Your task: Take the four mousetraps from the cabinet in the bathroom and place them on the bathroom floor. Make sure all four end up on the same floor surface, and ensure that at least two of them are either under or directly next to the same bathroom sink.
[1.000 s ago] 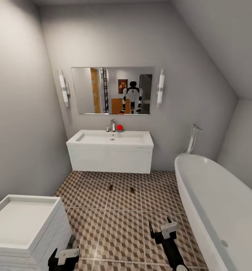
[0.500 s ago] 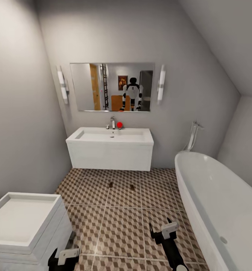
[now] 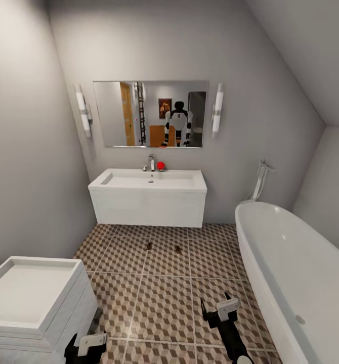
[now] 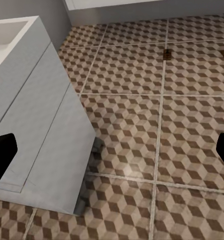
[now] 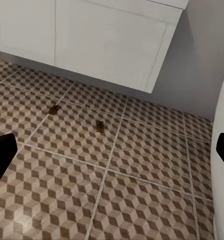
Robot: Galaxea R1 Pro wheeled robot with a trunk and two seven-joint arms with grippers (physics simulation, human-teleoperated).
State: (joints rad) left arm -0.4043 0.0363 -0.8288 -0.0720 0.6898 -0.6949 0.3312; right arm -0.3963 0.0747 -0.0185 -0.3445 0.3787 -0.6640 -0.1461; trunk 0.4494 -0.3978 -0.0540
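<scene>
The view is nearly still, facing the bathroom sink; two mousetraps are lying on the bathroom floor just before it. Both jaws are hanging wide and empty, so the robot is probably ready for more.

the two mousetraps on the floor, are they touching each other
Apart. The right wrist view shows one mousetrap and the other mousetrap with patterned bathroom floor tile between them.

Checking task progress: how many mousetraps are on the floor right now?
2: one mousetrap and another beside it, both on the tiles in front of the sink. Others may be out of view.
</scene>
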